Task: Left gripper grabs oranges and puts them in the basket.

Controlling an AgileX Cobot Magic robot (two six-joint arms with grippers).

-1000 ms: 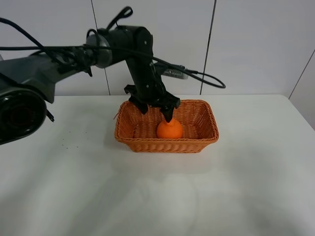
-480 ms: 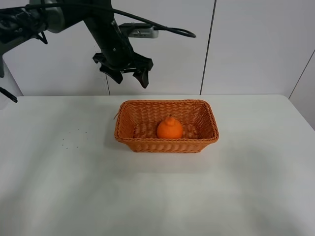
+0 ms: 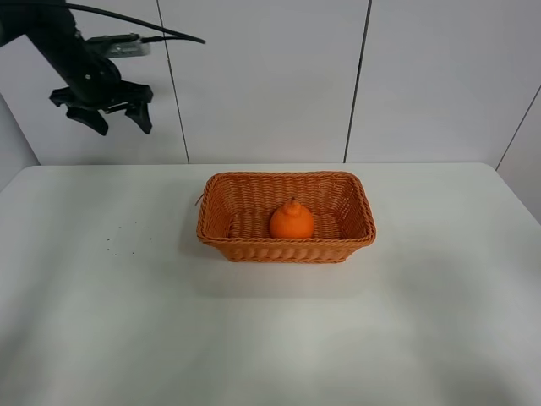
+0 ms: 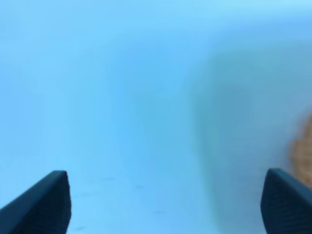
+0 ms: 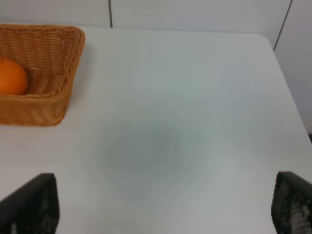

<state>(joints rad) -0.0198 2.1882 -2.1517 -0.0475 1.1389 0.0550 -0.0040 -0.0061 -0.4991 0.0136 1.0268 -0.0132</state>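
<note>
A bumpy, necked orange (image 3: 292,222) sits in the woven wicker basket (image 3: 254,251) on the smooth white table (image 3: 254,338). The left gripper's (image 3: 118,123) dark fingers gape wide, empty; the right gripper's (image 5: 161,197) likewise.

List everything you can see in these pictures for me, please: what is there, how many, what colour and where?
orange: one, bright orange, inside the basket, near its front wall.
basket: one, orange-brown wicker, on the table, about the middle.
table: one, white, under everything.
specks: a few, dark, on the table left of the basket.
wall panels: several, pale grey, behind the table.
cable: one, black, trailing from the left arm.
left gripper: one, black, high in the air at the far left, away from the basket, fingers spread, holding nothing.
right gripper: one, black, seen only by its own wrist camera, above the table and clear of the basket, fingers apart, holding nothing.
</note>
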